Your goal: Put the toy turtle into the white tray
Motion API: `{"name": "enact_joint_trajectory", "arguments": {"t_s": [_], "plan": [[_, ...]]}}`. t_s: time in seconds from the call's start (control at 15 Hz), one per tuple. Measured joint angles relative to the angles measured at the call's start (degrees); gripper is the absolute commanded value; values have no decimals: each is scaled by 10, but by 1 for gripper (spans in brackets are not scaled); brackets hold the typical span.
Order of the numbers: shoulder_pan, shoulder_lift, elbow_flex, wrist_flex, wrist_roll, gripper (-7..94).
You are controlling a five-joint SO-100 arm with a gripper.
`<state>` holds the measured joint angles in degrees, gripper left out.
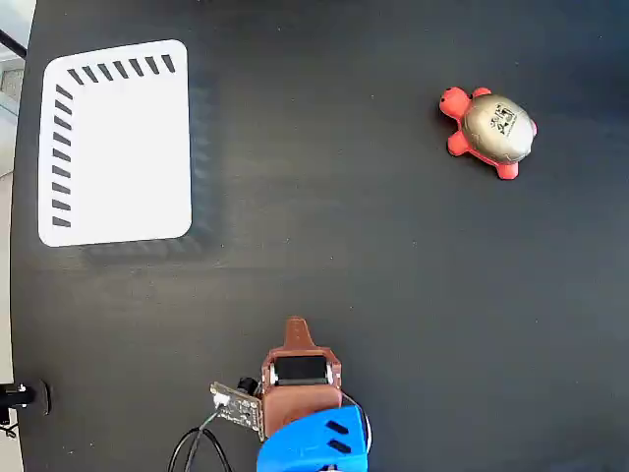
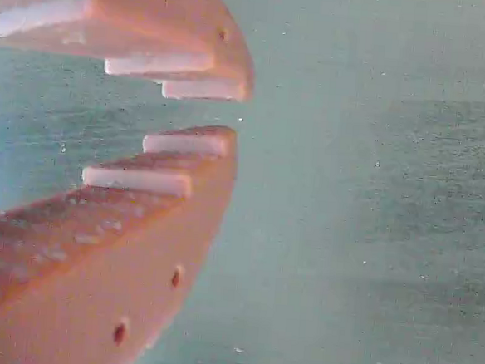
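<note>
The toy turtle, with its red-orange head and legs and shiny grey-beige shell, lies on the black table at the upper right of the fixed view. The white tray, with dark slanted slots along its top and left edges, sits at the upper left with nothing in it. My gripper is at the bottom centre, far from both, pointing up the picture. In the wrist view its orange fingers are nearly together with only a thin gap, nothing is between them, and only bare tabletop lies beyond. Neither turtle nor tray shows there.
The blue arm base with a small circuit board and black cable sits at the bottom edge. The table's left edge runs just beside the tray, with a black clamp on it.
</note>
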<state>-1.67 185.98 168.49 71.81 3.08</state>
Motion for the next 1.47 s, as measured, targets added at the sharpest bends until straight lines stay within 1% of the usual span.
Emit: {"name": "enact_joint_trajectory", "arguments": {"t_s": [1.13,1.2,1.27,1.33,1.4,1.47], "plan": [[0,0,0,0,0,0],[0,0,0,0,0,2],[0,0,0,0,0,11],[0,0,0,0,0,11],[0,-4,0,-2,4,7],[0,-12,0,-16,6,7]]}}
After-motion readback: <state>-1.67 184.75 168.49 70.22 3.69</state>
